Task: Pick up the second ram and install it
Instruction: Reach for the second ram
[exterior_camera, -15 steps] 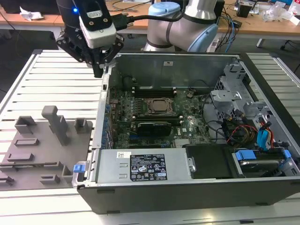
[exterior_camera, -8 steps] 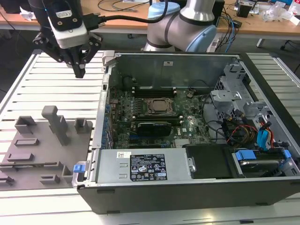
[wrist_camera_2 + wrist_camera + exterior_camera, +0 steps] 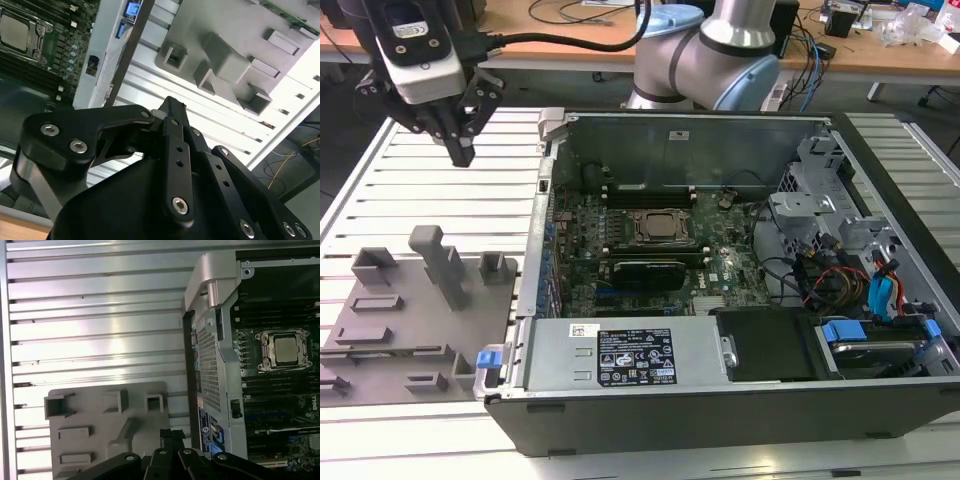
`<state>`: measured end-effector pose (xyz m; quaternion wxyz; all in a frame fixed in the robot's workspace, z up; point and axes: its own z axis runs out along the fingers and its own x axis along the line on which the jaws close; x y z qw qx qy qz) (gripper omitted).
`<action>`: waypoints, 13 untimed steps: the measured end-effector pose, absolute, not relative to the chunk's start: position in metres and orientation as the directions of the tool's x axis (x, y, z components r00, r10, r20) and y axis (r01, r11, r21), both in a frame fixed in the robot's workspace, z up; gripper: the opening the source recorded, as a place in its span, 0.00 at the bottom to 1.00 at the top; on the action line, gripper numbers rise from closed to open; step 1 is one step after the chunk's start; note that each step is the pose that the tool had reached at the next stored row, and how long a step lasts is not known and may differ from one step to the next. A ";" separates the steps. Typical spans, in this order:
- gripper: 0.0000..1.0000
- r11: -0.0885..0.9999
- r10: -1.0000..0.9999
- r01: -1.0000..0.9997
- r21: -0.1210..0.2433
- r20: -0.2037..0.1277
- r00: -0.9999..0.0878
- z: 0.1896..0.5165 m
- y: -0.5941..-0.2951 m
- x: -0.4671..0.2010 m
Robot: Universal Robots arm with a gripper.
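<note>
— Where is your gripper (image 3: 463, 152) right now?
— I have it hanging above the slatted table (image 3: 440, 200), outside the open computer case (image 3: 545, 125), on the exterior view's left; the grey fixture (image 3: 420, 300) lies near it on the table.
— And the hand?
— Drawn narrow, closed tip to tip in both wrist views; I see nothing between them.
— The second ram?
— In the second wrist view I make out a thin green strip at the fixture's far edge; I take that for the second ram (image 3: 286, 11); it lies well apart from the gripper; the processor socket (image 3: 663, 228) shows inside the case.
</note>
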<state>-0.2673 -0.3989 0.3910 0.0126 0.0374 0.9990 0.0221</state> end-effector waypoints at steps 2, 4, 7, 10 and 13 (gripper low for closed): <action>0.11 0.996 0.075 0.074 0.045 -0.023 -0.997 0.391 -0.399 -0.275; 0.11 0.996 0.075 0.074 0.045 -0.023 -0.997 0.391 -0.399 -0.286; 0.11 0.996 0.075 0.074 0.045 -0.023 -0.997 0.390 -0.399 -0.296; 0.11 0.996 0.075 0.074 0.045 -0.023 -0.997 0.390 -0.399 -0.308; 0.11 0.996 0.075 0.074 0.045 -0.023 -0.997 0.390 -0.399 -0.319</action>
